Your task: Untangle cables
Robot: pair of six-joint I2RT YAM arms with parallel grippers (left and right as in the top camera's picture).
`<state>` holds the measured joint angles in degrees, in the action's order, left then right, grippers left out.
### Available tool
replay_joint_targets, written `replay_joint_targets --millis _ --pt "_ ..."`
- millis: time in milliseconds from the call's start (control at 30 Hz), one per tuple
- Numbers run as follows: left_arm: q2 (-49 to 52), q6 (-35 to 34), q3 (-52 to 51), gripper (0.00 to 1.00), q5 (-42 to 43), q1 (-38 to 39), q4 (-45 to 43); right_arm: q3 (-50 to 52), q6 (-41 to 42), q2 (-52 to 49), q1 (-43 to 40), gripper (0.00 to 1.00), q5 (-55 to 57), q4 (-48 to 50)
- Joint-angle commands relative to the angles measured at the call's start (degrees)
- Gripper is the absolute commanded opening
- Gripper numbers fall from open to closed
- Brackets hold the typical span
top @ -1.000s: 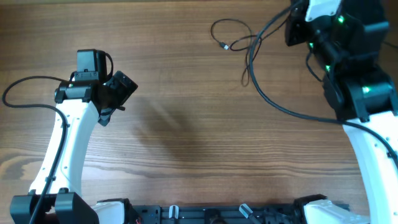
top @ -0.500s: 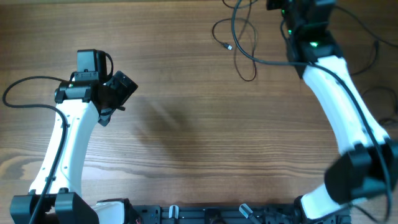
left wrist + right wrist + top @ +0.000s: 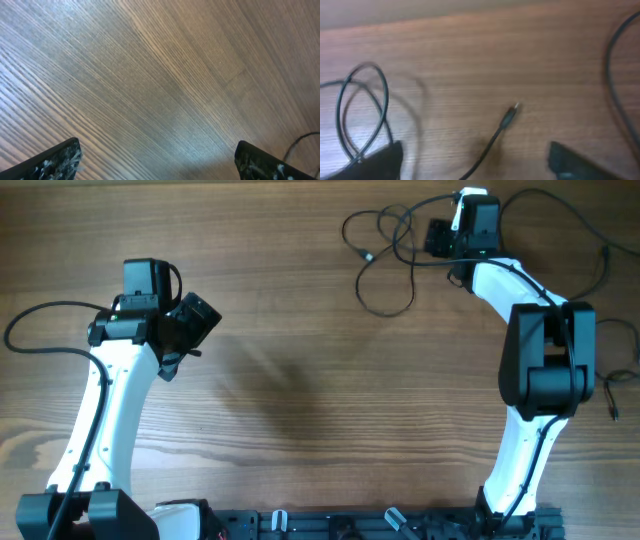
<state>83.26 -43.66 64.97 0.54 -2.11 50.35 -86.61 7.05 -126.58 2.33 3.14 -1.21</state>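
At the left of the wooden tabletop (image 3: 300,380), the left pincer (image 3: 190,328) hovers over bare wood, well apart from the cables (image 3: 398,228). In the left wrist view its two fingertips (image 3: 55,161) sit at the bottom corners, set wide, with only wood grain between them.

The cables lie at the far edge of the tabletop, right of centre: thin black wires in loose, overlapping loops, with one small plug (image 3: 366,256) pointing near-right at the near-left side of the bundle. One loop hangs down toward the middle of the tabletop.

Just to the right of the bundle, the right pincer (image 3: 437,237) faces the loops. In the right wrist view its fingertips (image 3: 572,161) stand wide at the bottom corners, gripping nothing. A plug end (image 3: 509,116) lies on the wood between them, and a narrow loop (image 3: 384,97) of wire runs down beside the left fingertip. Whether that loop touches the fingertip cannot be told.

More thin black wire trails on the tabletop to the right of the right arm (image 3: 545,360).
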Motion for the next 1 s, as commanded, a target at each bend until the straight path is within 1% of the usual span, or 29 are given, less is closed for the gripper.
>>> replay_joint_targets --millis 0,100,133,200,300,367,533,633,733,833,967 --pt "0.0 -0.5 -0.3 1.0 0.0 -0.3 -0.3 -0.8 2.5 8.7 1.0 1.0 -3.3 -4.9" --pt "0.0 -0.5 -0.3 1.0 0.7 -0.2 0.3 -0.8 2.5 16.8 1.0 1.0 -3.2 -13.0" --pt "0.0 0.2 -0.3 0.98 1.6 0.0 0.4 -0.8 2.5 19.8 1.0 1.0 -3.2 -16.2" --pt "0.0 3.7 -0.3 0.99 2.7 1.3 -0.5 -0.8 2.5 25.7 1.0 1.0 -3.2 -22.5" --pt "0.0 7.2 -0.3 1.0 2.3 5.2 -3.0 -0.7 1.9 34.1 1.0 1.0 -3.2 -30.4" --pt "0.0 7.4 -0.3 0.99 -0.1 9.2 -4.9 0.1 1.9 40.9 1.0 1.0 -3.2 -35.0" --pt "-0.7 7.2 -0.3 0.98 -3.5 16.9 -7.2 4.2 2.0 55.5 1.0 1.0 -2.8 -41.7" --pt "-2.8 7.2 -0.3 0.98 -6.7 20.6 -7.3 8.8 2.1 63.2 1.0 1.0 -1.8 -43.5" --pt "-6.9 7.2 -0.3 1.0 -10.7 23.4 -7.3 16.1 2.4 71.9 1.0 1.0 -1.5 -43.0" --pt "-12.5 7.2 -0.7 1.0 -11.6 23.7 -6.8 25.3 4.1 81.6 1.0 1.0 -1.3 -40.7" --pt "-21.9 7.2 -5.2 1.0 -14.1 23.6 -6.9 34.7 5.1 90.7 1.0 1.0 -1.5 -37.1"
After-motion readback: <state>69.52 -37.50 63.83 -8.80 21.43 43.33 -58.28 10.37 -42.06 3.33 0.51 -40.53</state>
